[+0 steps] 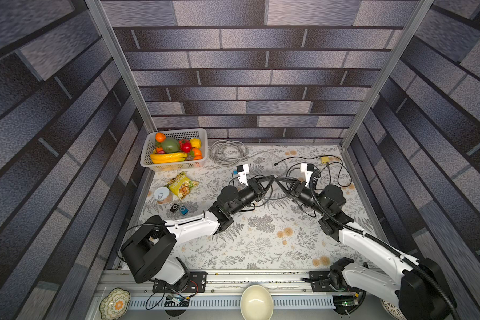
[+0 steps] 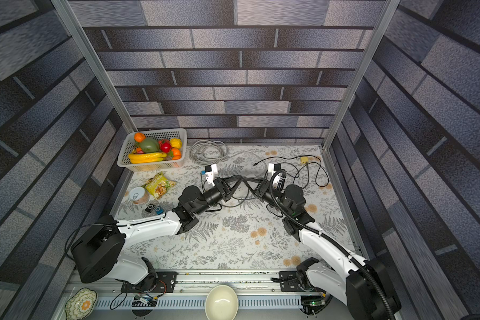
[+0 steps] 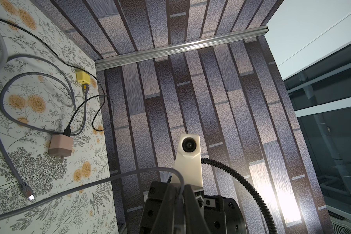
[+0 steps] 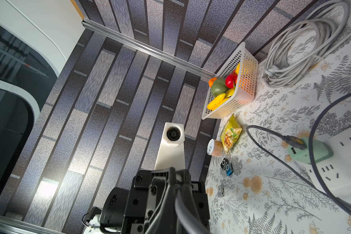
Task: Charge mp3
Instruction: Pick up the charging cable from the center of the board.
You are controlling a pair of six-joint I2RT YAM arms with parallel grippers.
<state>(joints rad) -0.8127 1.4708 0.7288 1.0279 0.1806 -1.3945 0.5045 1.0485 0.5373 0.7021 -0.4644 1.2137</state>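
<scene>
On your desk, one fruit basket fills the far left corner. Your left gripper and right gripper meet tip to tip mid-desk, both clamped on the grey cable. Three players lie toward the left edge: black mp3, blue mp3, silver mp3.

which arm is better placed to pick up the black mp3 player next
Left, probably. The black mp3 player lies by the can, right beside the left arm's forearm; the right arm would have to reach across it. But the left gripper is shut on the grey cable.
</scene>
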